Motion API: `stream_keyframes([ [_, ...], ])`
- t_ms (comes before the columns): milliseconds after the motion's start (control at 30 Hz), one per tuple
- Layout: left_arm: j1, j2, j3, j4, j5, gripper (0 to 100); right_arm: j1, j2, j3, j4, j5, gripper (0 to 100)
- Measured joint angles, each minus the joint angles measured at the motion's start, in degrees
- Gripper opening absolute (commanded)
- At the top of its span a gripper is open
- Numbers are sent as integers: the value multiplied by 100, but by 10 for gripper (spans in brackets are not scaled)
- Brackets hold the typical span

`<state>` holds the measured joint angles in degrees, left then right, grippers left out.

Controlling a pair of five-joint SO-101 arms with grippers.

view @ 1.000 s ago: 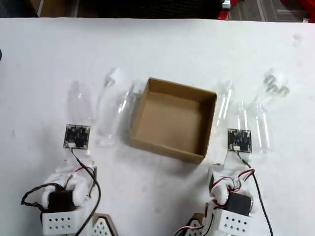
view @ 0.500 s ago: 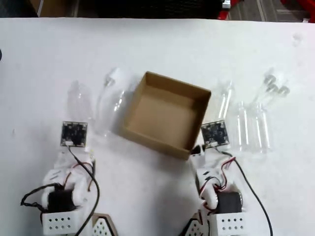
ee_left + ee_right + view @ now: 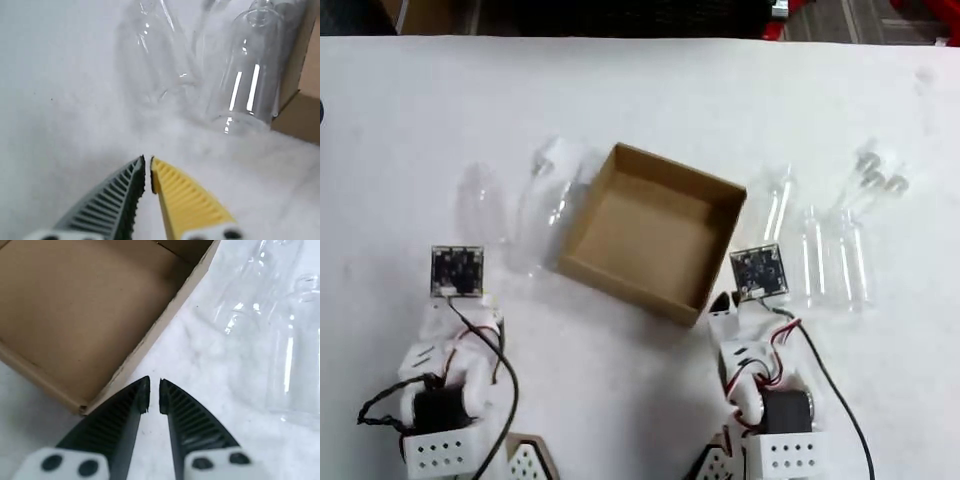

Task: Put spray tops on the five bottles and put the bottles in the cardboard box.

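The open cardboard box (image 3: 650,238) sits mid-table, turned at an angle. Two clear bottles (image 3: 480,200) (image 3: 548,215) lie left of it, one with a white spray top (image 3: 546,158) at its far end. Three more bottles (image 3: 775,205) (image 3: 810,255) (image 3: 850,260) lie to its right, with loose spray tops (image 3: 880,175) beyond them. My left gripper (image 3: 147,167) is shut on nothing, short of two bottles (image 3: 150,55) (image 3: 247,75). My right gripper (image 3: 154,390) is shut and empty at the box's (image 3: 75,305) near right corner, beside a bottle (image 3: 295,350).
White tabletop (image 3: 620,370) lies bare between the arms and in front of the box. The left arm's wrist board (image 3: 457,272) and the right arm's wrist board (image 3: 760,272) hide the fingertips from above. The table's far edge (image 3: 640,38) runs along the back.
The right arm swung left to the box's near right corner, and the box slid left and turned slightly. The left arm drew back a little toward the left.
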<state>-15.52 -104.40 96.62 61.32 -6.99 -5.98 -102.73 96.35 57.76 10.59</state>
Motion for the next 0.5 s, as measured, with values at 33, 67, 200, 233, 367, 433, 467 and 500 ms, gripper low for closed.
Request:
stream_keyframes([
  [33, -26, 0, -88, 0, -220, 24, -18, 0, 0, 0, 0, 15],
  [67, -123, 0, -229, 0, -475, 24, -26, 0, 0, 0, 0, 15],
  [200, -457, 0, -949, 0, -1257, 23, -26, 0, 0, 0, 9, 15],
  [233, -475, 0, -1108, 0, -1310, 24, -26, 0, 0, 0, 9, 15],
  [367, -510, -9, -1486, 0, -1345, 24, -26, 0, 0, 0, 9, 15],
  [433, -519, -9, -1653, 0, -1363, 24, -26, 0, 0, 9, 9, 15],
  [467, -536, -9, -1732, 0, -1389, 24, -26, 0, 0, 70, 9, 15],
  [500, -571, -9, -1820, 0, -1398, 24, -26, 0, 0, 167, 9, 15],
])
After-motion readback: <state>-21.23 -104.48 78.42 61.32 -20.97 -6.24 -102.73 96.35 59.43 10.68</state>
